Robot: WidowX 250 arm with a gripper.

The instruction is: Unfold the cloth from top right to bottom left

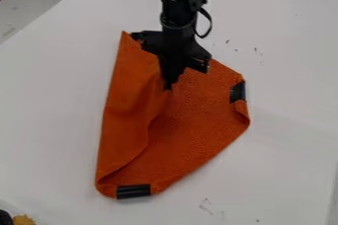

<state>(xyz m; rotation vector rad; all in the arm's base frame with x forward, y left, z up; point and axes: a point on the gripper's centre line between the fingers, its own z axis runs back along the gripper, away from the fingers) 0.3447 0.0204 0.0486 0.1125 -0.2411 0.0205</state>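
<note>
The orange cloth point(204, 115) lies partly folded on the white table, with black patches at its bottom, right and top-left edges. A loose flap covers its left side, and the flap's curved edge runs from the lower left up to the gripper point(168, 85). The gripper points down over the upper middle of the cloth, its narrow tips together and shut on the flap's edge. The gripper and arm hide part of the cloth's top edge.
The white table point(284, 169) extends around the cloth on all sides. At the bottom left corner are a dark object and a small yellow-orange item point(23, 220). Dark items stand beyond the table's far edge at the top right.
</note>
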